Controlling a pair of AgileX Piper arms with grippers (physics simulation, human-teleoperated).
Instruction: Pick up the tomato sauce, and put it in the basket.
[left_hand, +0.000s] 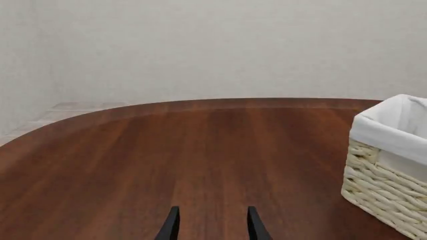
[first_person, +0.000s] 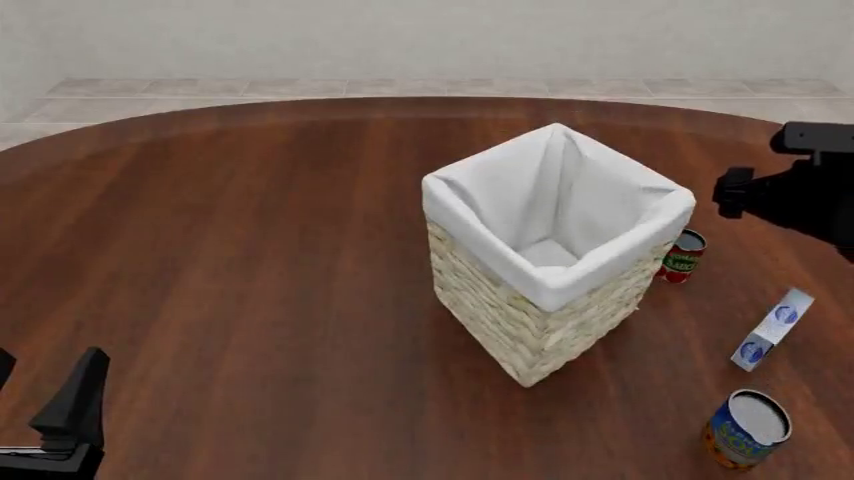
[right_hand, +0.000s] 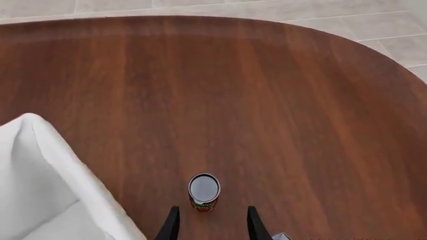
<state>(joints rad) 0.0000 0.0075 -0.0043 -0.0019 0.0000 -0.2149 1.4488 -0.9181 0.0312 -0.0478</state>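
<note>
Fingers (right_hand: 172, 225) of the right arm stand apart, nothing between them, tips pointing steeply down at the wooden surface (right_hand: 267, 100); the tomato sauce (right_hand: 203, 192) stands upright just ahead of the tips, roughly centred on the gap, silver top facing the wrist camera. Front view: right arm (first_person: 801, 195) reaches in from the right edge, raised above the surface, its fingers out of sight there. Tomato sauce (first_person: 682, 256) sits on the surface just beside the basket (first_person: 534, 320), at its far right corner, partly hidden by the rim. Basket upright, mid-surface, white lining (first_person: 561, 215) folded over the rim. Left arm low at the near left corner; its fingers (left_hand: 171, 226) also parted and holding nothing, aimed nearly level across bare wood, basket (left_hand: 383, 192) off to one side, well apart. White-and-blue carton (first_person: 773, 329) lies near the right edge; blue-and-orange can (first_person: 746, 430) stands nearer the camera, apart from it.
</note>
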